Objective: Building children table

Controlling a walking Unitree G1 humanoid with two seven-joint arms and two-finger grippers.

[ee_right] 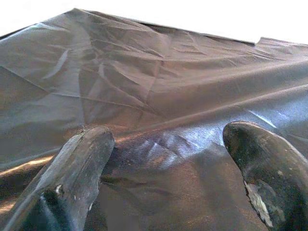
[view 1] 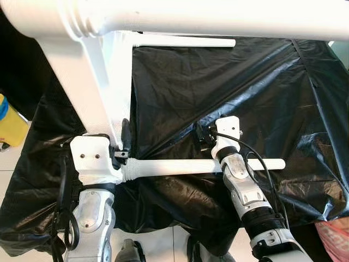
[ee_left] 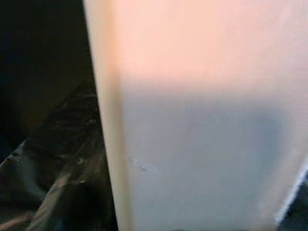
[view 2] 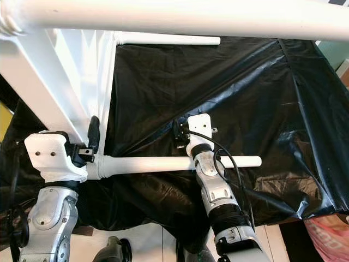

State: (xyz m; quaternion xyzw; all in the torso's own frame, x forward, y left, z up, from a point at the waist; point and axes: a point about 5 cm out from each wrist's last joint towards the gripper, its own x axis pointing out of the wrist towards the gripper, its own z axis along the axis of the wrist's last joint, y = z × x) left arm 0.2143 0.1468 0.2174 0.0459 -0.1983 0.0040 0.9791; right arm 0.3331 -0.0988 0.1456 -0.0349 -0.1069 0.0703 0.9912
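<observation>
A crinkled black plastic sheet [view 1: 229, 82] covered most of the surface ahead, its folds catching bright glare from the light. Pale floor tiles [view 1: 158, 245] showed at the near edge beneath the sheet's hem. A yellow container with a blue top [view 1: 8, 123] stood off to the left beyond the sheet, and a reddish mesh bag [view 1: 335, 237] lay at the near right corner.

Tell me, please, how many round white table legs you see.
3: near leg across the top; far leg at the far edge of the sheet; middle leg crosswise. Another may be hidden.
</observation>
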